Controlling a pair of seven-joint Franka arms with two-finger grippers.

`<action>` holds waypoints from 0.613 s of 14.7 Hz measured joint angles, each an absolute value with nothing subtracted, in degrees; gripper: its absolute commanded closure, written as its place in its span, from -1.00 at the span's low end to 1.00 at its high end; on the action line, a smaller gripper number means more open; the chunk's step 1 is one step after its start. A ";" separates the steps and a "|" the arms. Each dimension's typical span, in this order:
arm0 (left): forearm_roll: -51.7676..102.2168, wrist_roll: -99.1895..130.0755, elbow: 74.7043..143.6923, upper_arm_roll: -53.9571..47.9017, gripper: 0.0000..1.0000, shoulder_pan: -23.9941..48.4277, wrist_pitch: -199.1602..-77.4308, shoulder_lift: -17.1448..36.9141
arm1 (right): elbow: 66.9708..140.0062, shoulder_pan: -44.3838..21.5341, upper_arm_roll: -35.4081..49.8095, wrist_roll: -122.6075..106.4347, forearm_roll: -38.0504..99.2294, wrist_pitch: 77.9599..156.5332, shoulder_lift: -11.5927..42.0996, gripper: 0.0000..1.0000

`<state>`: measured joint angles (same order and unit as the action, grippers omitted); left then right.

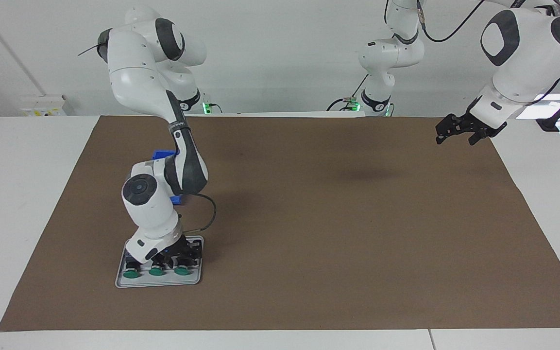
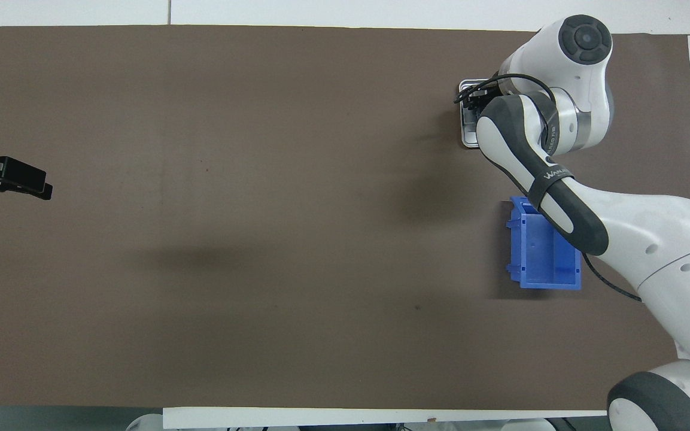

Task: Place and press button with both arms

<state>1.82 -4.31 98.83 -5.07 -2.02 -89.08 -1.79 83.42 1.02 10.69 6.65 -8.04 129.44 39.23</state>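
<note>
Three green-capped buttons (image 1: 156, 272) stand in a row on a grey tray (image 1: 123, 284), toward the right arm's end of the table. My right gripper (image 1: 172, 262) is down in the tray, right at the buttons nearest the table's middle. In the overhead view the right arm covers the buttons, and only the tray's edge (image 2: 470, 141) and part of the right gripper (image 2: 470, 103) show. My left gripper (image 1: 456, 136) hangs open and empty over the middle of the mat's edge at the left arm's end, where that arm waits; the overhead view shows it too (image 2: 42, 184).
A blue bin (image 2: 545, 251) sits on the brown mat (image 1: 338, 233), nearer to the robots than the tray and partly under the right arm. White table surface borders the mat.
</note>
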 measured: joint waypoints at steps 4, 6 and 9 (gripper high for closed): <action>1.82 -4.31 98.83 -5.07 -1.00 -2.02 -89.08 -1.79 | 83.42 0.97 10.71 6.67 -8.04 129.15 39.22 0.63; 1.82 -4.31 98.83 -5.07 -1.00 -2.02 -89.08 -1.79 | 83.14 0.87 10.74 6.68 -8.04 128.22 39.22 0.71; 1.82 -4.31 98.83 -5.07 -1.00 -2.02 -89.08 -1.79 | 80.66 0.61 10.80 7.26 -7.92 123.28 39.05 0.71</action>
<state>1.82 -4.31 98.83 -5.07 -2.02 -89.08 -1.79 80.66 0.61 10.80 7.26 -7.92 123.28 39.05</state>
